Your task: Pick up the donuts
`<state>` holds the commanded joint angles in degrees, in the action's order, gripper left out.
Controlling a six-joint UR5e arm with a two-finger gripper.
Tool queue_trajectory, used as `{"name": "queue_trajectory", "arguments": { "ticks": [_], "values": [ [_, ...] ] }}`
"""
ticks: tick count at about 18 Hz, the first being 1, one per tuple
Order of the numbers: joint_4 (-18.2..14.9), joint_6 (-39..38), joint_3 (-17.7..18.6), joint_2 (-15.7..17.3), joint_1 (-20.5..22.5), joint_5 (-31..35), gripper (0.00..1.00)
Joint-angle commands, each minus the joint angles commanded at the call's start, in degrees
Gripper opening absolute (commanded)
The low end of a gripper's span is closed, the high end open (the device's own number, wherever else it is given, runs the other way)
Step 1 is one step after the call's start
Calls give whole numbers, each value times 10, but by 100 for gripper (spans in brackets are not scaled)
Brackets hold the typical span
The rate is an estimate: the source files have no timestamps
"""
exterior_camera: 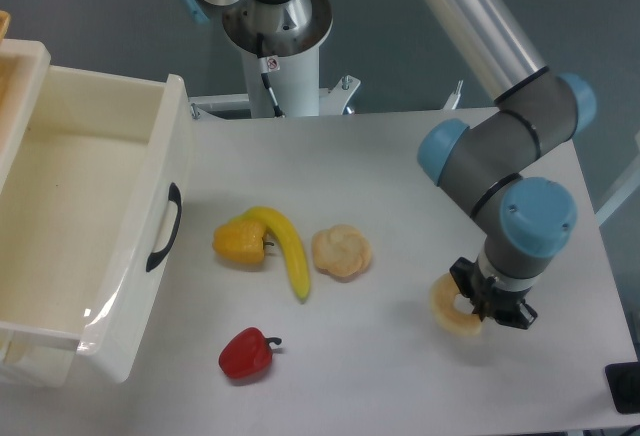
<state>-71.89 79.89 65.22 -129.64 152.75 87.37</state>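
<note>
The donuts, one pale tan glossy ring [452, 309], hang over the right front of the white table [380, 166], partly hidden under the arm's wrist. My gripper [487, 306] points straight down and is shut on the ring's right side; only the black finger ends show below the blue wrist joint. The ring looks tilted, its left edge showing. It hangs above the table.
A swirled bun [341, 251], a yellow banana [287, 246], a yellow pepper [241, 243] and a red pepper [246, 353] lie left of the ring. A white drawer bin [90, 226] with a black handle fills the left side. The arm's base [275, 26] stands at the back.
</note>
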Motion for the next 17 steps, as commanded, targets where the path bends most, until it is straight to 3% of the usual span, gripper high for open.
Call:
{"name": "queue_trajectory", "arguments": {
  "ticks": [3, 6, 17],
  "values": [
    [-17, 0, -6, 6, 11, -8, 7],
    [-71, 5, -37, 7, 16, -7, 7],
    [-77, 18, -11, 47, 18, -4, 9]
  ]
}}
